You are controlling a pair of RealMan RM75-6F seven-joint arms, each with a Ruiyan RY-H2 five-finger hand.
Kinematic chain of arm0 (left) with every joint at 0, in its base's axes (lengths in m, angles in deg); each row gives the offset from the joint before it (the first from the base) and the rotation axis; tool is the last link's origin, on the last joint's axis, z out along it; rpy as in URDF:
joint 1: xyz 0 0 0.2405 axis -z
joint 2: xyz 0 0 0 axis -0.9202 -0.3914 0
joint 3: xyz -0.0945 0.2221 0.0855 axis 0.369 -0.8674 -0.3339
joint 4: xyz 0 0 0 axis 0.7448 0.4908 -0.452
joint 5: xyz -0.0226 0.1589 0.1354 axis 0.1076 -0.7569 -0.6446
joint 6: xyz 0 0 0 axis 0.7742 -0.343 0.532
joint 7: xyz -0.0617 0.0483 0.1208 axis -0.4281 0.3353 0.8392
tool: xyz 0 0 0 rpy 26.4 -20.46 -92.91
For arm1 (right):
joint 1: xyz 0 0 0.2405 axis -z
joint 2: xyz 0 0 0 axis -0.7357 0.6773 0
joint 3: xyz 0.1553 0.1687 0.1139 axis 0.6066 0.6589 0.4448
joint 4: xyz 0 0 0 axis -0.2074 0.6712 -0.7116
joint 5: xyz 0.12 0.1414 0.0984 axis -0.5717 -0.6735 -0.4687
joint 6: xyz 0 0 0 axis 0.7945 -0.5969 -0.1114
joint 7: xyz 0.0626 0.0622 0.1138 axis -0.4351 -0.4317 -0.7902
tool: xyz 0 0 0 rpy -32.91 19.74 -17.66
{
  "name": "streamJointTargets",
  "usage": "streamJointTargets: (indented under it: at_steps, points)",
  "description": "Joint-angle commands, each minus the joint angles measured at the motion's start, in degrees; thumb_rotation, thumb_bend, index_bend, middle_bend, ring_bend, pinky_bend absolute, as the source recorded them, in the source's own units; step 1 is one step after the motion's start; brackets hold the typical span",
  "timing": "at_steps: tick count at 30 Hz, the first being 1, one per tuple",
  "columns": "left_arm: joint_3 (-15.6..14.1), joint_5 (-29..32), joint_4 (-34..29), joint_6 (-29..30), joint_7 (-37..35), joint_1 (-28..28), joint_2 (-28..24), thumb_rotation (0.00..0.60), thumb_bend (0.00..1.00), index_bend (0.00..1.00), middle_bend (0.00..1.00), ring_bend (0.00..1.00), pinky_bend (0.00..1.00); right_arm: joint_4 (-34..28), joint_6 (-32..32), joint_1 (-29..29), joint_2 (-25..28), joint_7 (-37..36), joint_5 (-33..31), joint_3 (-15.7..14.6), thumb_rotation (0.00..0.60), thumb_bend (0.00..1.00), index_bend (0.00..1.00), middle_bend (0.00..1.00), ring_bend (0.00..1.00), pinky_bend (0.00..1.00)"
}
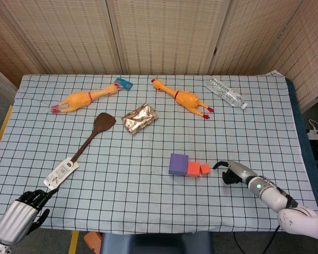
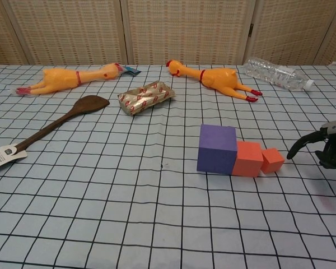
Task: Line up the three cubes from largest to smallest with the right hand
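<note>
Head view: purple cube (image 1: 178, 163), orange cube (image 1: 194, 169), small orange cube (image 1: 205, 169) touched in row; right hand (image 1: 232, 172) nearby, released, empty.

Large cube (image 2: 217, 148): right of table (image 1: 148, 206) centre, toward the front edge; left end of the row.
Middle cube (image 2: 248, 158): touching the large cube's right side.
Small cube (image 2: 273, 159): touching the middle cube's right side; right end of the row.
Right hand (image 2: 325, 147): near the small cube, to its right, apart from it.
Left hand (image 1: 27, 207): front left corner.
Spatula (image 1: 84, 147): left half, slanting from centre toward the front left.
Foil packet (image 1: 140, 118): right of the spatula's blade.
Two rubber chickens (image 1: 85, 99) (image 1: 183, 98): along the back edge, left and centre.
Bottle (image 1: 227, 93): back right.
</note>
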Motion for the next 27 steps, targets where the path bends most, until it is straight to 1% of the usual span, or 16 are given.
streamJointTargets:
  at_steps: [1, 27]
  points:
    - [0.00, 0.06, -0.01, -0.07, 0.03, -0.01, 0.01, 0.600, 0.45, 0.19, 0.40, 0.32, 0.43, -0.18, 0.39, 0.38, 0.15, -0.72, 0.86, 0.44, 0.600, 0.73, 0.26, 0.93, 0.98, 0.99]
    - [-0.04, -0.04, -0.06, 0.03, 0.04, -0.07, -0.02, 0.600, 0.45, 0.19, 0.40, 0.32, 0.43, 0.81, 3.52, 1.50, -0.90, -5.15, 6.44, 2.53, 0.600, 0.73, 0.27, 0.93, 0.98, 0.99]
